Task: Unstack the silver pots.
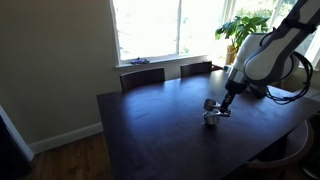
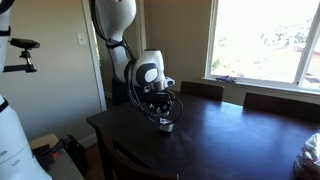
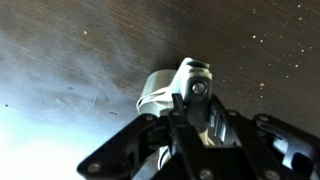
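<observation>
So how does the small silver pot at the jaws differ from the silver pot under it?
The upper shiny silver metal pot hangs clear of the dark wooden table; the lower shiny silver metal pot sits on it. The upper one is pinched by the jaws; the lower one is free. Both are small, round and shiny.

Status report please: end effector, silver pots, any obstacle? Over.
End effector closed on a silver pot. Pot low at the dark table; two pots visible. No obstacle visible nearby.
</observation>
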Action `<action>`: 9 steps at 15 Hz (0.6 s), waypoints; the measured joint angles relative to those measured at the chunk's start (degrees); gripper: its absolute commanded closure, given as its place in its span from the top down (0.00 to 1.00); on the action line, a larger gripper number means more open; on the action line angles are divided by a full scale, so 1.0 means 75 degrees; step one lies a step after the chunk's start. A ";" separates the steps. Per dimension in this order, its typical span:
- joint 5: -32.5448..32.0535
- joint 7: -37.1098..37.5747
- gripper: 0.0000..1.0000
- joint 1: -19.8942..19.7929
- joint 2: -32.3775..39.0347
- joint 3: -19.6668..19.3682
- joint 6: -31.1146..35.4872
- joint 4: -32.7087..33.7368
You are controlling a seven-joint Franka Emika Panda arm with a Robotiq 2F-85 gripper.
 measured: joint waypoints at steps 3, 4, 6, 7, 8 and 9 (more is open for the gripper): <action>0.0029 0.0000 0.12 0.0000 -0.0091 0.0046 0.0017 0.0000; 0.0051 0.0000 0.12 0.0000 -0.0134 0.0061 0.0034 -0.0002; 0.0073 0.0000 0.12 0.0000 -0.0246 0.0082 0.0065 -0.0030; 0.0075 0.0000 0.12 0.0000 -0.0295 0.0087 0.0083 -0.0051; 0.0076 0.0000 0.12 0.0000 -0.0342 0.0087 0.0092 -0.0072; 0.0091 0.0001 0.12 0.0000 -0.0388 0.0087 0.0093 -0.0092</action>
